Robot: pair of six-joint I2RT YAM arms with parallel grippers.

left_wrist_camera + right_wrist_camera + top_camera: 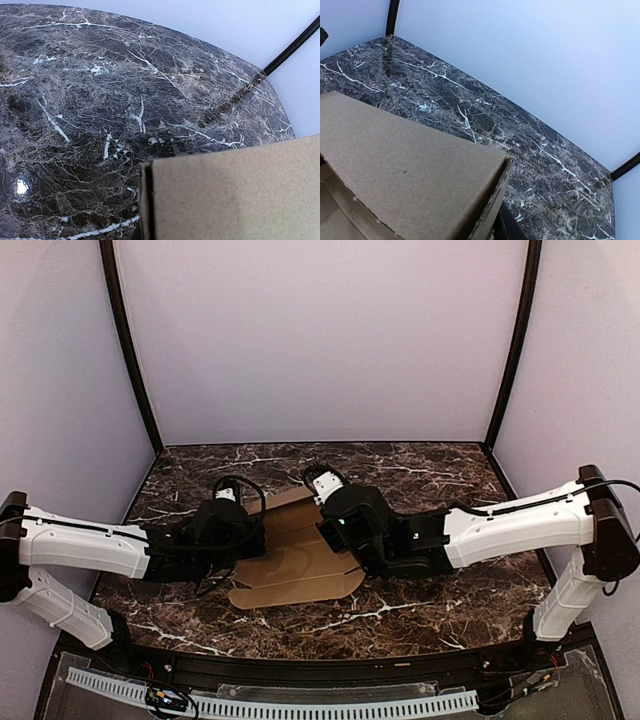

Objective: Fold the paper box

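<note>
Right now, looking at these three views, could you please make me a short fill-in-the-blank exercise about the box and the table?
1. The paper box is made of tan ____.
2. It lies on a table whose dark top has a ____ pattern with white veins.
3. In the top view, it lies ____ the left arm and the right arm.

Missing words: cardboard; marble; between.

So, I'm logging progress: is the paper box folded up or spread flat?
Partly folded. The paper box lies mostly flat on the table, but both wrist views show a panel raised off it.
</note>
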